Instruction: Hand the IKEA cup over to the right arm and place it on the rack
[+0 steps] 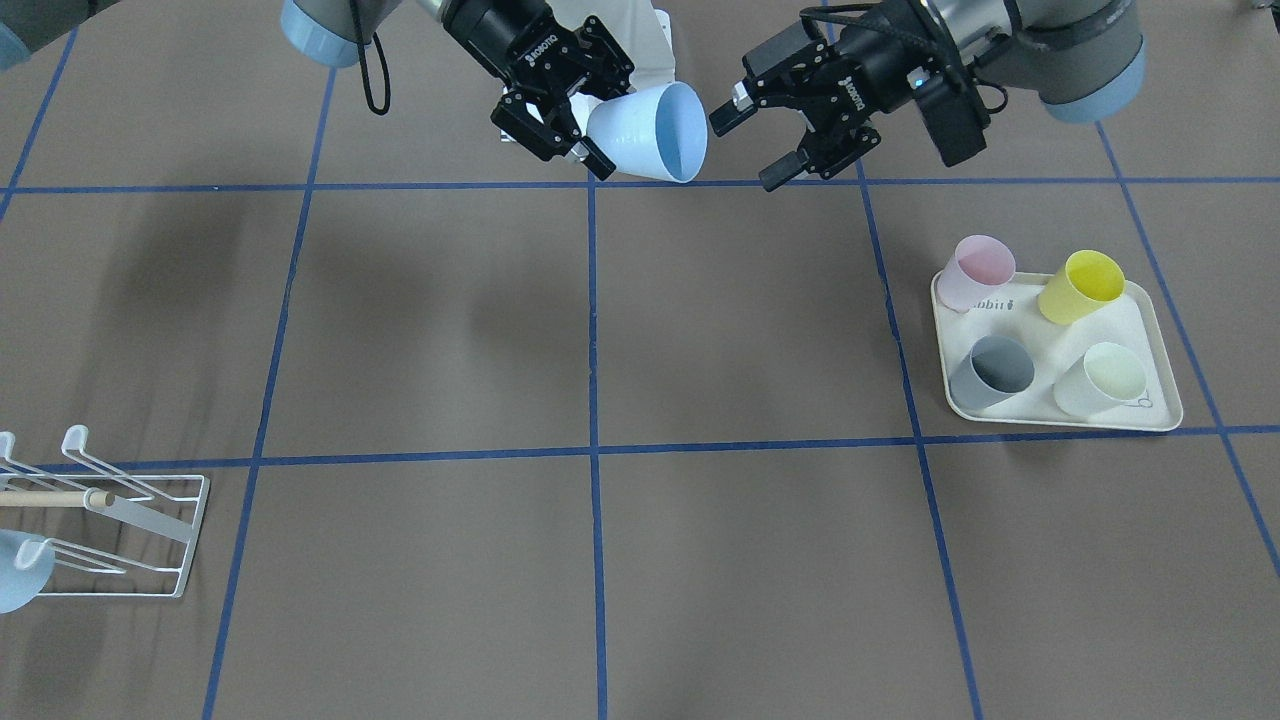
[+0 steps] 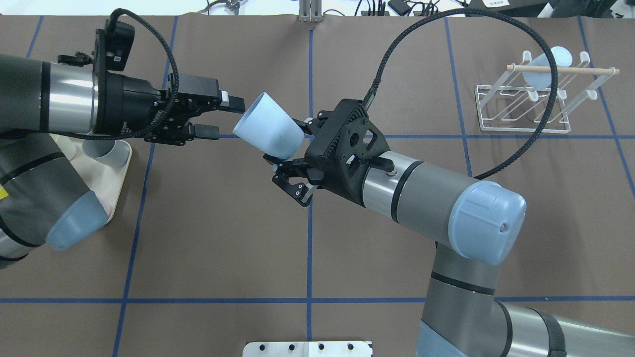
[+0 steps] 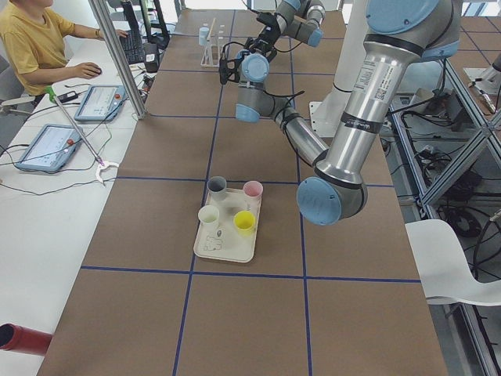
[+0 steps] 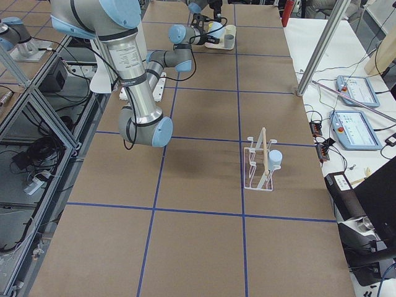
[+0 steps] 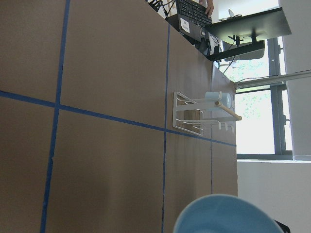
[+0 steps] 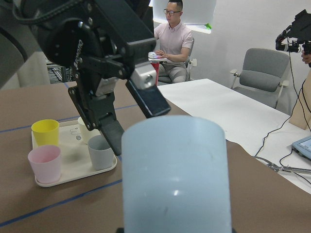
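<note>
The light blue IKEA cup [image 1: 650,130] hangs on its side above the table's far middle, and my right gripper [image 1: 585,125] is shut on its base end. The cup [image 2: 268,130] points its open mouth at my left gripper [image 2: 223,117], which is open, its fingertips a short gap off the rim. In the right wrist view the cup [image 6: 175,174] fills the foreground with the left gripper [image 6: 133,119] behind it. The white wire rack [image 2: 526,106] with its wooden rod stands far off on the right arm's side, also seen as rack [image 1: 100,520].
Another blue cup [image 2: 548,69] hangs on the rack. A cream tray [image 1: 1150,330] on the left arm's side holds pink [image 1: 975,270], yellow [image 1: 1080,285], grey [image 1: 992,372] and pale [image 1: 1100,380] cups. People sit at desks beyond the table ends.
</note>
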{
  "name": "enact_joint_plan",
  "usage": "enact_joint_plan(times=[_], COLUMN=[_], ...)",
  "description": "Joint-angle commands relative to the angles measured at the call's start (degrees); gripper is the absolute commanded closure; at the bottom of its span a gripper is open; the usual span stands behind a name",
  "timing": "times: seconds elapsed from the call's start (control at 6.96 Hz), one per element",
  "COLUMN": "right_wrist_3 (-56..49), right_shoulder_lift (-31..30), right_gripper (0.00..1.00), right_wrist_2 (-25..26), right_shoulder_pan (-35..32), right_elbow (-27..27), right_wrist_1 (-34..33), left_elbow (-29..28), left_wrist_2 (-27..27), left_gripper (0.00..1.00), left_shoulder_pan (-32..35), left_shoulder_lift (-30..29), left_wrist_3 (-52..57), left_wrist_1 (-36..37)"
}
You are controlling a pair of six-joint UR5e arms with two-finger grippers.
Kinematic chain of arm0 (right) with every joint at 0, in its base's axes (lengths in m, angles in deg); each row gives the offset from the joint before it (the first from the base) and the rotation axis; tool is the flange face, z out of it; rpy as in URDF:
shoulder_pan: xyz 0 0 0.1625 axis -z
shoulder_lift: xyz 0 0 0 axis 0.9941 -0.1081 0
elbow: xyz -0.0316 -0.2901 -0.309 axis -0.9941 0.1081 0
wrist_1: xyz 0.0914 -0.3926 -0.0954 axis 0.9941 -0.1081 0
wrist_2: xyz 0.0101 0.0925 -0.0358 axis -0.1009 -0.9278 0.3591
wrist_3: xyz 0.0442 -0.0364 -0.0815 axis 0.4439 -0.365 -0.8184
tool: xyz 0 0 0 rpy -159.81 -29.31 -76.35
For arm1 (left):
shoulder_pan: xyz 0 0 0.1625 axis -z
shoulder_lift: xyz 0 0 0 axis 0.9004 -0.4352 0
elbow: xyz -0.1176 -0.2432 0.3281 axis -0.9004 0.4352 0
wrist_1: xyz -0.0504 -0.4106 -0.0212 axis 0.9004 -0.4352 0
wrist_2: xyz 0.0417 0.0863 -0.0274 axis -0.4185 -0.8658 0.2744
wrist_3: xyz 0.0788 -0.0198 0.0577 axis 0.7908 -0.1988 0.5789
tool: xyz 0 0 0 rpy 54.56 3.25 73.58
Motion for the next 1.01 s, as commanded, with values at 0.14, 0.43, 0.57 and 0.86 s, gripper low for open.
enact_joint_plan(times=[0.14,0.43,0.57,0.86], right_wrist_3=[-0.9,-12.2,-18.3,-36.5], right_shoulder_lift=[0.3,0.2,0.0,-0.4], right_gripper=[0.78,0.90,0.99,1.00], right_wrist_2=[-3.6,-19.8,-20.8,-20.1], right_shoulder_pan=[-6.5,-18.3,-21.7,-27.2], right_elbow=[-4.2,-3.9,-3.8,-3.6], right_wrist_1=[-21.3,-30.6,-36.2,-44.8], left_elbow=[0.3,0.3,0.7,2.2], left_wrist_2=[2.2,2.2,2.1,2.1], left_gripper=[0.00,0.00,0.00,0.00], left_shoulder_pan=[5.3,8.5,9.2,10.4], left_shoulder_lift=[9.0,13.7,14.5,15.7], left_wrist_3=[17.6,27.0,29.8,34.9], left_wrist_1=[0.1,0.2,1.6,5.0])
